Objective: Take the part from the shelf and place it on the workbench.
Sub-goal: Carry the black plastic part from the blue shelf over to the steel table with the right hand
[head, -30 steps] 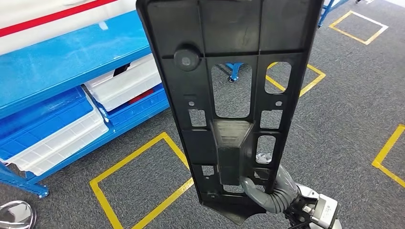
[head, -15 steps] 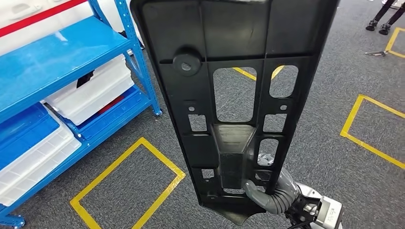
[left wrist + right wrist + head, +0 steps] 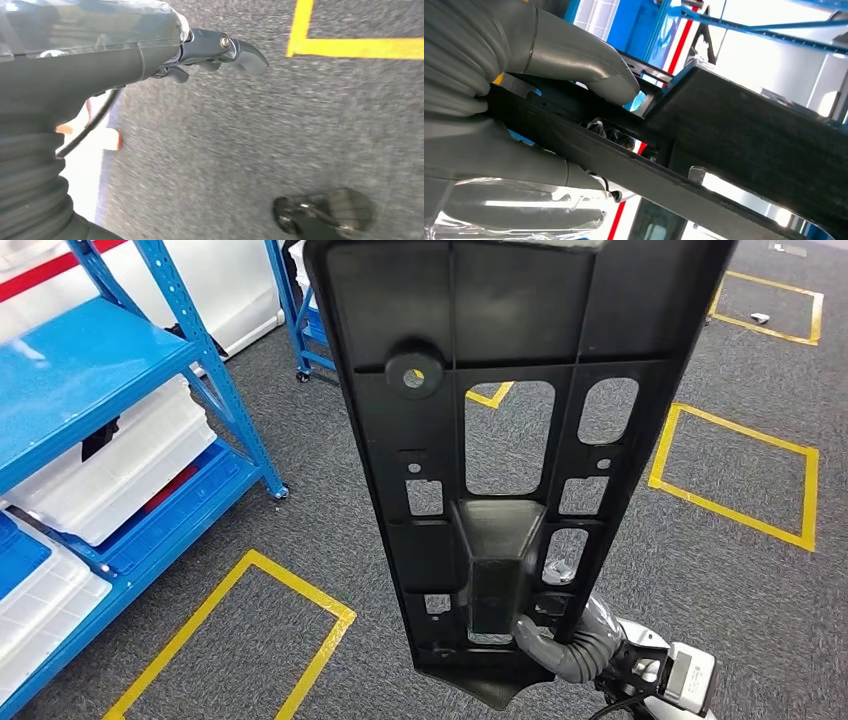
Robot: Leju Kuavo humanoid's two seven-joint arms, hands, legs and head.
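Head view is showing the black plastic panel (image 3: 510, 440) standing upright, close to the camera, above grey carpet (image 3: 330, 530) marked with yellow tape squares (image 3: 735, 465). The right robot hand (image 3: 570, 645) is gripping its lower edge. The left robot hand (image 3: 220, 50) is hanging over the carpet, holding nothing. The blue shelf rack (image 3: 120, 440) is standing to the left.

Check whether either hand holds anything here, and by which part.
The right hand grips the black panel near its lower end. The left hand holds nothing.
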